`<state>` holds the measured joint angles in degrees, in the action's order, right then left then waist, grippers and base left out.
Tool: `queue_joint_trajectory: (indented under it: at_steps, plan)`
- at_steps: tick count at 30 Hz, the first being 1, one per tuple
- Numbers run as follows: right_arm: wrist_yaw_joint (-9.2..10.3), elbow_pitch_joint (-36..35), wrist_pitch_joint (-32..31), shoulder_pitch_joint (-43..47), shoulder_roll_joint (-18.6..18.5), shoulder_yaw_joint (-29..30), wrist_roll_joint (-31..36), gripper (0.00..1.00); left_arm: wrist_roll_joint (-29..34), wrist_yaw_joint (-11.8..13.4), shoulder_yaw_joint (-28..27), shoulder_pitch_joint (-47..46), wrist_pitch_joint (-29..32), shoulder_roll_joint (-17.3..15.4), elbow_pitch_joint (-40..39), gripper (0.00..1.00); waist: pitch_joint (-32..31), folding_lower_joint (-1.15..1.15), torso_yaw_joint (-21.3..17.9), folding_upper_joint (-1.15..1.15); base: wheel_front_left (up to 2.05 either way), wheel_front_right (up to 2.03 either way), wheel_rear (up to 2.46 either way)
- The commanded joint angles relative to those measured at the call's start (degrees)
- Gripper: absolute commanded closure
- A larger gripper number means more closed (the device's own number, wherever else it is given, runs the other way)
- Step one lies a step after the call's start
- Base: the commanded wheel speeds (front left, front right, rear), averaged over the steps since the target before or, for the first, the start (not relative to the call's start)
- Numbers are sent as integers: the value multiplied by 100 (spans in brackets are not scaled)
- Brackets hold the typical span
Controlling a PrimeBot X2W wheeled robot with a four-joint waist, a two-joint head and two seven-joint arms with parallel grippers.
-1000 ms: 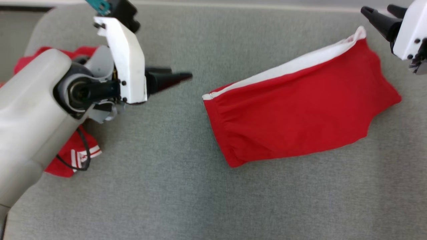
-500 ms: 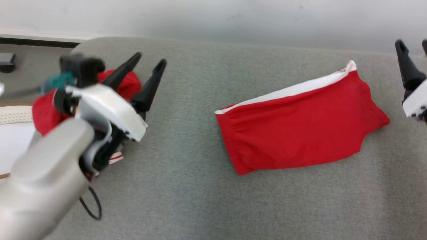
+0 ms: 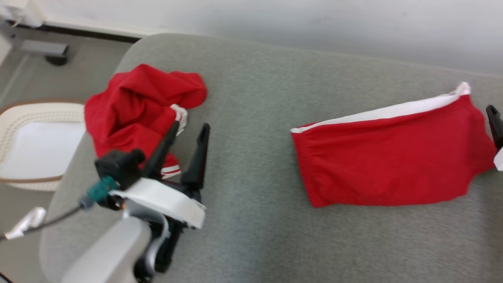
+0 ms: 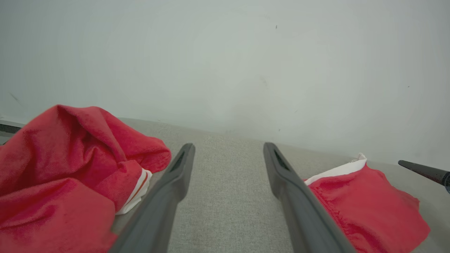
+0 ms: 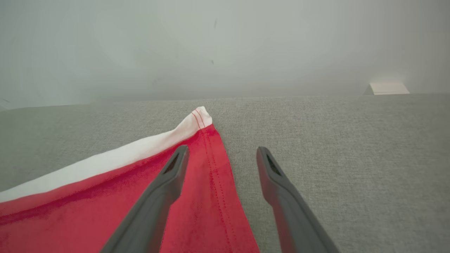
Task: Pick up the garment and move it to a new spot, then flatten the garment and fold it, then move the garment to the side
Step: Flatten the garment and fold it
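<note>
Presently the folded garment [image 3: 389,157] lies flat on the grey desk [image 3: 251,118], its white band along the far edge. The right gripper [image 5: 221,149] is at its right hem corner with fingers spread wide and empty, one over the red cloth, the other over bare desk. Well left of the folded garment lies a crumpled garment [image 3: 133,106]; the left gripper [image 3: 190,125] is between the two, close by the crumpled one, fingers likewise wide and empty.
</note>
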<state>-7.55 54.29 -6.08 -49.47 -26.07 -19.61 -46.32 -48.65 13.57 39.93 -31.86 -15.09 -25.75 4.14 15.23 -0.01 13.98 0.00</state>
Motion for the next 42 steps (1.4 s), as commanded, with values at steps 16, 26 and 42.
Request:
queue_joint_trajectory:
  at_steps: [16, 26, 42]
  plan:
    - [13, 1208, -1636, -431, -288, -254, -704, 0, 1454, -599, -632, 1177, -5, 1157, 260, 0, 265, 1, 867, 0, 0, 0, 0]
    - [-9, 1200, -2478, -325, 133, -434, -996, 76, 1695, -959, -848, 1331, -5, 1559, 597, 0, 203, 1, 931, 0, 0, 0, 0]
    - [6, 1274, -1231, -236, -74, -557, -825, 100, 1971, -1270, -1187, 1660, -5, 1865, 938, 0, -579, 1, 425, 0, 0, 0, 0]
